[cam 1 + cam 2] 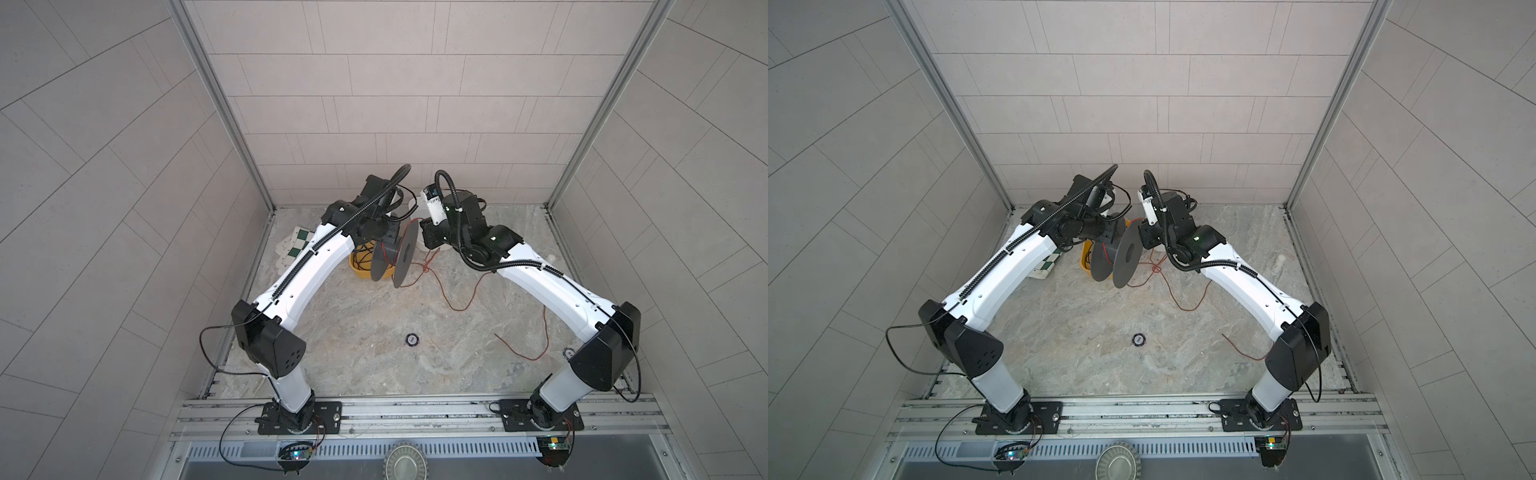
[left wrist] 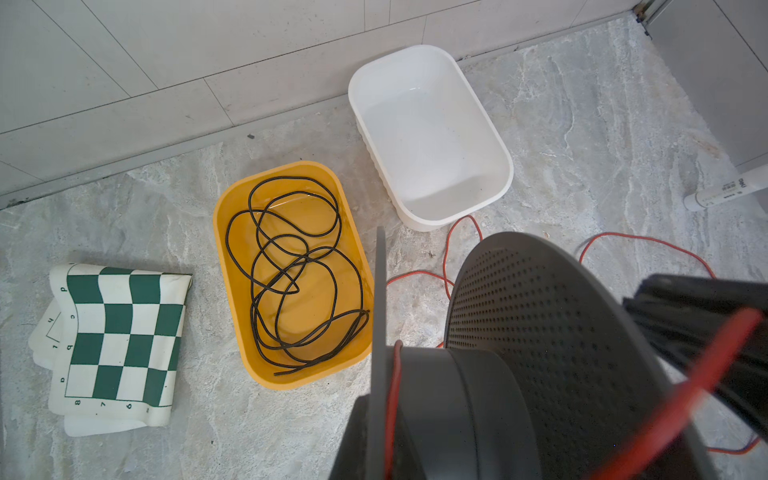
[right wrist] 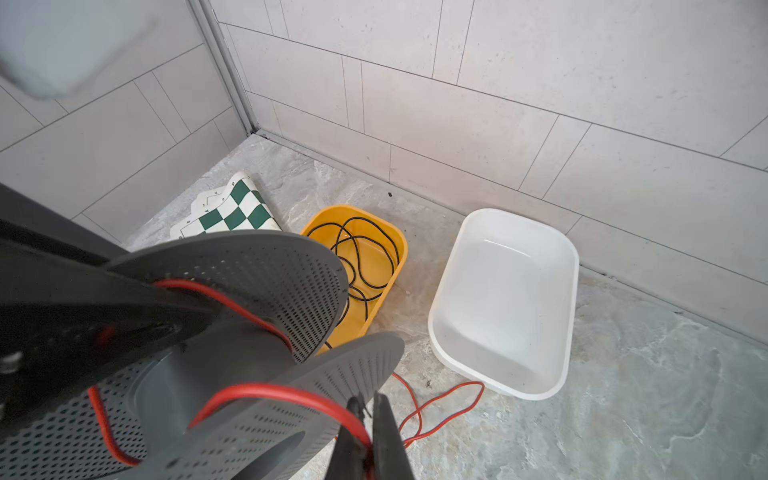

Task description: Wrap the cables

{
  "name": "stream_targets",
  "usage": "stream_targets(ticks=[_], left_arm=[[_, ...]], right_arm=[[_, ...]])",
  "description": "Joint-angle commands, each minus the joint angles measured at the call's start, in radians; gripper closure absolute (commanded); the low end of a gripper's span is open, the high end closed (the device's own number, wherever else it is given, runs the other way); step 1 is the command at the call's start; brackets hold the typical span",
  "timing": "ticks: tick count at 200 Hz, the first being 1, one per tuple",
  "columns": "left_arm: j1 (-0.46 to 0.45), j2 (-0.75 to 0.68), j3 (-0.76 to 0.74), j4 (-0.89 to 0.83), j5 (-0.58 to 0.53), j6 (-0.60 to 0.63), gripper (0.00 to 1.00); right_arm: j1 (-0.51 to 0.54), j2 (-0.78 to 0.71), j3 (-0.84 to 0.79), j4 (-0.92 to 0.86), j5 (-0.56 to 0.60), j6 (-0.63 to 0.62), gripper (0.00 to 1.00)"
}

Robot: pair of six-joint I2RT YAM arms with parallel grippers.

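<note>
Over the marbled bench (image 1: 374, 324), barely begun: clenched the grey spool (image 1: 405, 253) in left pincer (image 1: 386, 245), pinched red wire (image 3: 270, 387) in right pincer (image 3: 367, 409); wound few turns, left most trailing.

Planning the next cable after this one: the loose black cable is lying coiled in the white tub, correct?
Not quite. The black cable is lying coiled in the yellow tub, not the white one. The white tub holds no cable. The left wrist view shows both tubs clearly.

chess mat (image 2: 120, 332), well clear of the right fingers (image 3: 388, 440): 8, 7, 6 one edge, d, c, b another; white tube (image 2: 727, 193): deli.
</note>
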State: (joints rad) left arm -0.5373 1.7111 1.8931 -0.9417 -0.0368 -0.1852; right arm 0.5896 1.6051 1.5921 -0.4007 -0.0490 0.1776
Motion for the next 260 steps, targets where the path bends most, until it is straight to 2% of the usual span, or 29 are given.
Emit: stream_targets(ticks=[1,32,87,130,211,260], left_arm=[[0.011,-0.073,0.011,-0.033,0.006,0.021,1.0],[0.01,-0.078,0.051,-0.08,0.025,0.043,1.0],[0.025,-0.068,0.138,-0.153,0.104,0.049,1.0],[0.054,-0.073,0.166,-0.164,0.162,0.007,1.0],[0.125,-0.085,0.22,-0.134,0.298,-0.097,1.0],[0.168,-0.088,0.217,-0.078,0.346,-0.207,1.0]], right_arm=[[-0.045,0.002,-0.004,0.035,0.005,0.03,0.95],[-0.096,0.026,-0.021,0.072,-0.096,0.048,0.92],[-0.146,0.069,-0.039,0.088,-0.175,0.031,0.91],[-0.186,0.064,-0.156,0.2,-0.25,0.09,0.88],[-0.191,0.073,-0.323,0.392,-0.345,0.187,0.88],[-0.175,0.077,-0.407,0.483,-0.336,0.231,0.9]])
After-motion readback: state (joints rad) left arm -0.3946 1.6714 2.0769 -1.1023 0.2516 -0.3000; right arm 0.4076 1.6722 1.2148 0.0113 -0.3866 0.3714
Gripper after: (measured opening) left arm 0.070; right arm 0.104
